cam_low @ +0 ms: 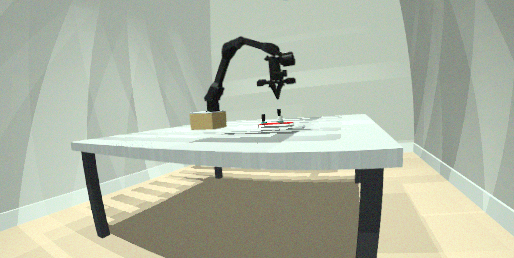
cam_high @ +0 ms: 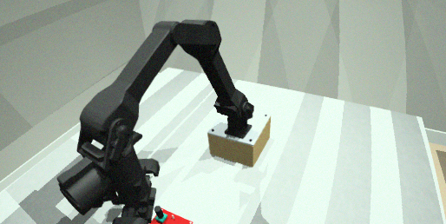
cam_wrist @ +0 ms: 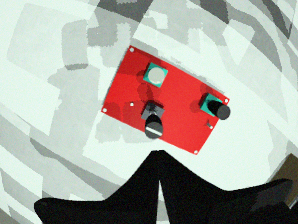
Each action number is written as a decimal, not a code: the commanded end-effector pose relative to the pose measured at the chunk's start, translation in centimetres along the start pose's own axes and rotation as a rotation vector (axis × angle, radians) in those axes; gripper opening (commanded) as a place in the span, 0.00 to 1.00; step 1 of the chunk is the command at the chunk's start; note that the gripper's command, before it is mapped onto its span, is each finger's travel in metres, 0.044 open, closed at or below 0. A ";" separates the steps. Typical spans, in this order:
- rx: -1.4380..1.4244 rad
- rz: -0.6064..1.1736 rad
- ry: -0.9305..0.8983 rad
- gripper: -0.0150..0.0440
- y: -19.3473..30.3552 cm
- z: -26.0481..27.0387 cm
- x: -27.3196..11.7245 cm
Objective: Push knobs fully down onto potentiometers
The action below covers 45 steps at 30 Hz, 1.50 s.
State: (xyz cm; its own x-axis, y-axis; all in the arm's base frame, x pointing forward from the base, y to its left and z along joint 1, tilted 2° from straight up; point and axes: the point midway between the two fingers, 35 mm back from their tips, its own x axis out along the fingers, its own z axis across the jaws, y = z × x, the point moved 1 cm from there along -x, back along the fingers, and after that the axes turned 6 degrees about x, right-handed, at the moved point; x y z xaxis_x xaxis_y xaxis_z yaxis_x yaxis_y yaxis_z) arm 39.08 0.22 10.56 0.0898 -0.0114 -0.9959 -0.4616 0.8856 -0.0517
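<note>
One worktop [cam_high: 299,146] [cam_low: 240,149] [cam_wrist: 60,150] bears the circuit board [cam_high: 177,219] [cam_low: 275,124] [cam_wrist: 165,105]. Above the board hangs my tool [cam_low: 278,98] [cam_wrist: 157,156], closed on nothing. On the board stand the white-lined black knob [cam_wrist: 154,129], the plain black knob [cam_wrist: 220,111] and a pale knob [cam_wrist: 156,75]. Pressing any off-centre could tilt it and wrench its potentiometer off the board.

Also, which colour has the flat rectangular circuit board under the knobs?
The circuit board is red, seen best in the wrist view.
</note>
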 end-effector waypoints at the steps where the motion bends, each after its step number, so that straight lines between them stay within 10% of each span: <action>1: 0.109 0.003 0.022 0.25 0.1 0.2 0.3; 45: 0.109 0.003 0.022 0.25 0.2 0.1 4.4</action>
State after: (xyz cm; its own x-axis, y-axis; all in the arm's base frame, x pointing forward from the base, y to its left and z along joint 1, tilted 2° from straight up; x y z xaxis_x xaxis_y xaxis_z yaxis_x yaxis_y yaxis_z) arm 39.64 0.44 7.11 0.0848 -0.0141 -0.9963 -0.3681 0.9287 -0.0445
